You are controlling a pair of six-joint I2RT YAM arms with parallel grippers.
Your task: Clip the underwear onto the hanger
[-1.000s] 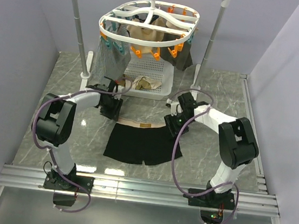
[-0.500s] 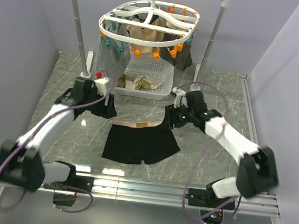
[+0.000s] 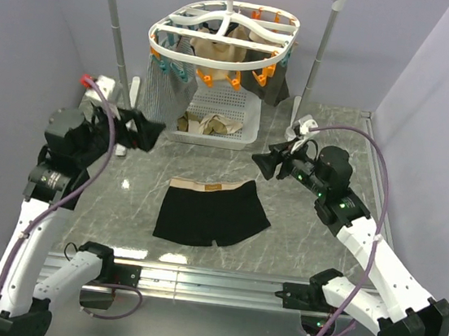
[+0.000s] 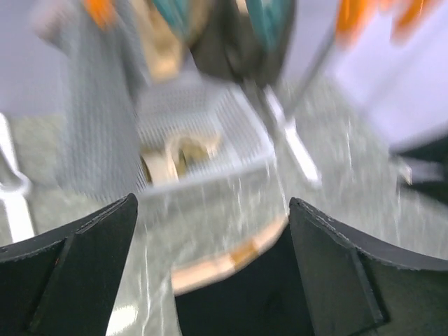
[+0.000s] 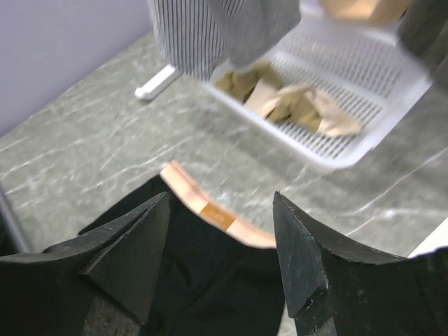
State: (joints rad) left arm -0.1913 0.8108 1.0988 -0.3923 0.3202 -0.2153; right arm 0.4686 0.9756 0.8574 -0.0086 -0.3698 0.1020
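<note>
The black underwear [image 3: 212, 212] with a tan waistband lies flat on the marble table, waistband toward the back. It also shows in the left wrist view [image 4: 245, 294] and the right wrist view [image 5: 210, 266]. The white oval hanger [image 3: 223, 35] with orange and teal clothespins hangs from the rail by its hook, with garments clipped under it. My left gripper [image 3: 151, 134] is open and empty, raised to the left of the underwear. My right gripper [image 3: 261, 163] is open and empty, raised at its right. Neither touches the fabric.
A white perforated basket [image 3: 250, 122] with beige garments stands at the back under the hanger. A grey striped cloth [image 3: 167, 89] hangs from the hanger's left side. The grey rail stand's posts [image 3: 117, 40] rise at back left and back right.
Both grippers have lifted off the waistband corners and drawn back outward and upward. The underwear now lies flat on the table, let go.
</note>
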